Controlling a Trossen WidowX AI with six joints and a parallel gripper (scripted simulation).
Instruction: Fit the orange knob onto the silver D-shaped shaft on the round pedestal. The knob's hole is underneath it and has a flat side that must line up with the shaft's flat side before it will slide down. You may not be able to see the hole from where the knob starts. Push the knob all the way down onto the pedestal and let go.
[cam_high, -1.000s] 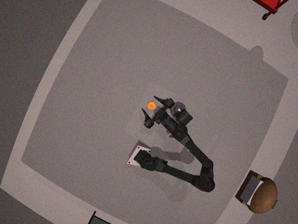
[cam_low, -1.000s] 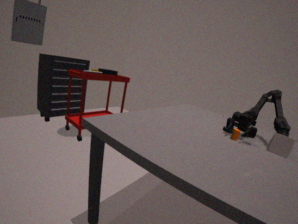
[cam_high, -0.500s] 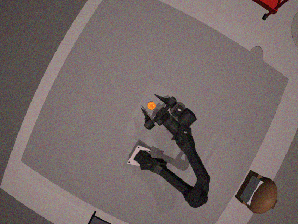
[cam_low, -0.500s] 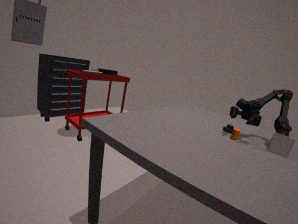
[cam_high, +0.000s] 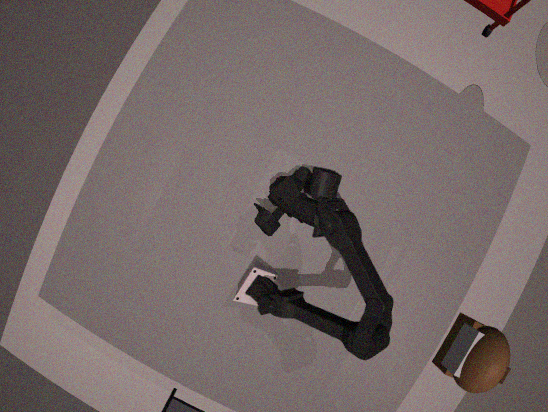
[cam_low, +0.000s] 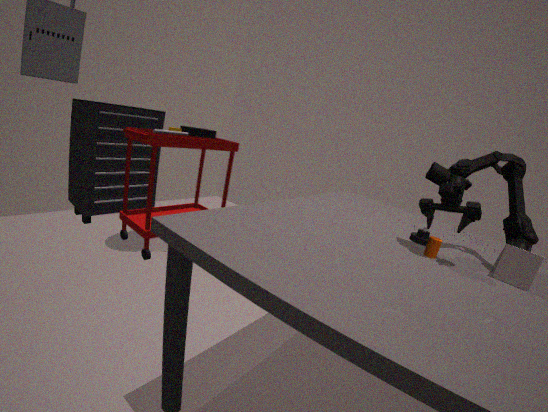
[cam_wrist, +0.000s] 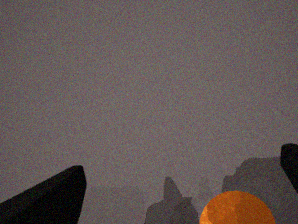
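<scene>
The orange knob stands on the table in front of the dark round pedestal in the exterior view. The wrist view shows only part of its round top at the lower edge. Its underside and hole are hidden. My gripper is wide open and empty, raised above the knob, with clear air between the fingertips and the knob. In the top view the arm hides the knob and the pedestal. I cannot make out the silver shaft or its flat side in any view.
The arm's base sits by a white plate with dark screw holes. The grey table carries shadows of the arm. A red cart and a dark drawer cabinet stand beyond the table.
</scene>
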